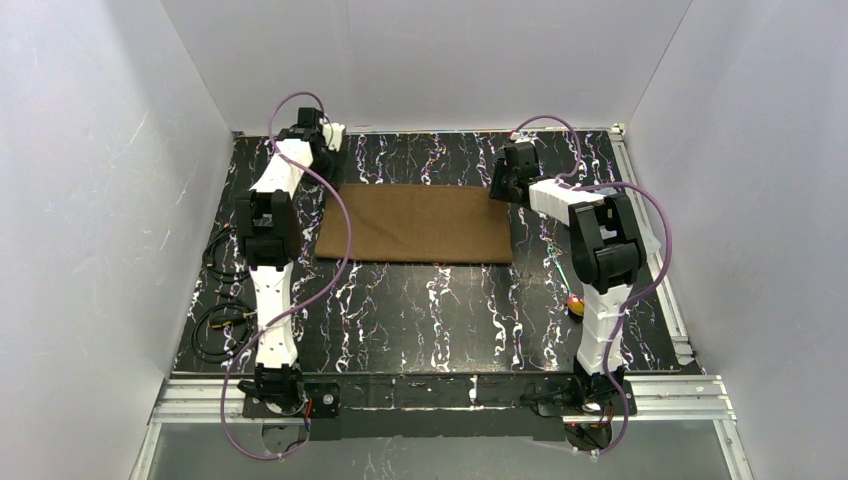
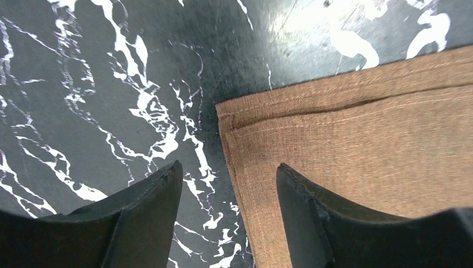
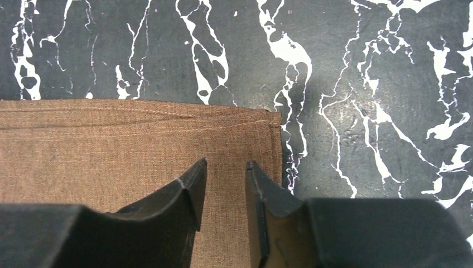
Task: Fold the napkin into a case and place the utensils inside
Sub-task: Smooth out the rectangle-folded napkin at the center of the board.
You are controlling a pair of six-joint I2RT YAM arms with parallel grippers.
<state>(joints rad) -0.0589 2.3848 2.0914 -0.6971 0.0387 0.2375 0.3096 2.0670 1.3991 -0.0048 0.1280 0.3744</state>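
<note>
Top external view shows the napkin (image 1: 415, 222) as a flat brown rectangle near the far edge of the black, white-veined bench (image 1: 420, 310), midway between its sides. Only the wrist views reveal its coarse weave and two stacked hemmed layers along one long edge. The left gripper (image 2: 228, 166) gapes wide astride the napkin's left border, while the right gripper (image 3: 226, 162), narrowly parted, hangs over its right corner.

The napkin (image 1: 414, 223) is plain brown, the table (image 1: 420, 310) black with white marble veins, and a small item (image 1: 575, 304) looks perhaps red-orange.

One napkin (image 1: 415, 222), two grippers (image 2: 228, 164) (image 3: 226, 162)
</note>
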